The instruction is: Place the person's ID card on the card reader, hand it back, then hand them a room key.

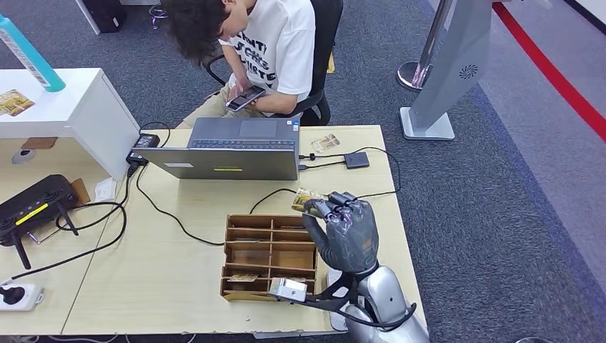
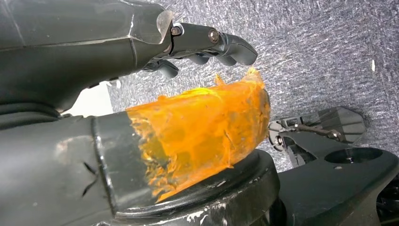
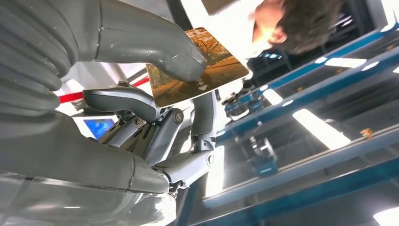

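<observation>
My right hand (image 1: 346,229) is raised above the right side of the wooden table (image 1: 179,271). Its thumb and a finger pinch a card (image 1: 304,200) printed with an autumn picture; the right wrist view shows the card (image 3: 221,70) under the thumb of that hand (image 3: 141,94). A small dark card reader (image 1: 356,159) lies beyond, with another card (image 1: 325,143) next to it. The person (image 1: 271,43) sits behind the laptop (image 1: 229,153), looking down at a phone (image 1: 245,98). My left hand (image 2: 211,44) hangs over carpet, fingers loosely apart, holding nothing.
A wooden organiser (image 1: 270,216) with cards (image 1: 243,277) in its front slots stands just left of my right hand. Cables cross the table. A black router (image 1: 36,204), power strip (image 1: 18,294) and white shelf (image 1: 64,100) sit at the left. A grey sign stand (image 1: 450,71) is at the right.
</observation>
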`<state>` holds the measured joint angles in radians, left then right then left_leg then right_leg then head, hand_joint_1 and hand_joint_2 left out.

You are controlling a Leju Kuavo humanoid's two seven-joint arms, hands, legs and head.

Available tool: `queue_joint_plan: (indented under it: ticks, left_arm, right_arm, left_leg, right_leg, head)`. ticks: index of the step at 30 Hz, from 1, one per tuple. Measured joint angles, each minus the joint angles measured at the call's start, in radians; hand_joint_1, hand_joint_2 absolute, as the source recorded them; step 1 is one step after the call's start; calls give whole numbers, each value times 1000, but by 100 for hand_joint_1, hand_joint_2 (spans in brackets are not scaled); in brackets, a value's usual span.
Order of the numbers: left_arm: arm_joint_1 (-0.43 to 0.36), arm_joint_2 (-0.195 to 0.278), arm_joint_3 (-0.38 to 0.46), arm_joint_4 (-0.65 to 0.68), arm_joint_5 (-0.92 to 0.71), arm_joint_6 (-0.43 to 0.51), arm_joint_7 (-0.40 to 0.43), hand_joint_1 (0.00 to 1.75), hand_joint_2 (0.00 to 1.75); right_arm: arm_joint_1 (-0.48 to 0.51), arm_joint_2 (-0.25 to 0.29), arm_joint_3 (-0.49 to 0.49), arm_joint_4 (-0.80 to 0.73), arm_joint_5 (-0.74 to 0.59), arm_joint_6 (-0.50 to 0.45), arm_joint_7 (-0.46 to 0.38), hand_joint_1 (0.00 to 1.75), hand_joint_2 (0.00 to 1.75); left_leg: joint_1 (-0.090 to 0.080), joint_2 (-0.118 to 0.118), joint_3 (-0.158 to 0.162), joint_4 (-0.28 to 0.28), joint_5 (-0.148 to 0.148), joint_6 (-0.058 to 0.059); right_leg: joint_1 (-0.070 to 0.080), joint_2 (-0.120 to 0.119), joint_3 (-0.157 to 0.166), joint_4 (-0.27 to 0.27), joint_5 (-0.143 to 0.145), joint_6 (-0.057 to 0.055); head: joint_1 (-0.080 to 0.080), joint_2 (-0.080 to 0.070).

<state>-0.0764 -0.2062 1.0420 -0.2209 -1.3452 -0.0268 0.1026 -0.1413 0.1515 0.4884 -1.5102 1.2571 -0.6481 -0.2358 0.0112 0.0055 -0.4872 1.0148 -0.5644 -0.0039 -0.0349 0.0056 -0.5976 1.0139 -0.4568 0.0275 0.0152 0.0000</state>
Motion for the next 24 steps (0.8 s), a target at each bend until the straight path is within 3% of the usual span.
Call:
queue_joint_plan:
  ticks: [13,24]
  left_arm:
    - [-5,2,-34,0,-62,-19,-6,0,0]
    - [-27,3,-77,0,-97,-37,7,0,0]
  right_arm:
    - [-311,-16,52,201,73,2,191,175,175]
    - [-537,-16,85,426,116,10,251,175,175]
  left_leg:
    - [0,0,0,0,1,0]
    - [0,0,0,0,1,0]
  right_leg:
    - [0,0,0,1,0,0]
    - [0,0,0,1,1,0]
  head:
    - [0,0]
    - [0,0]
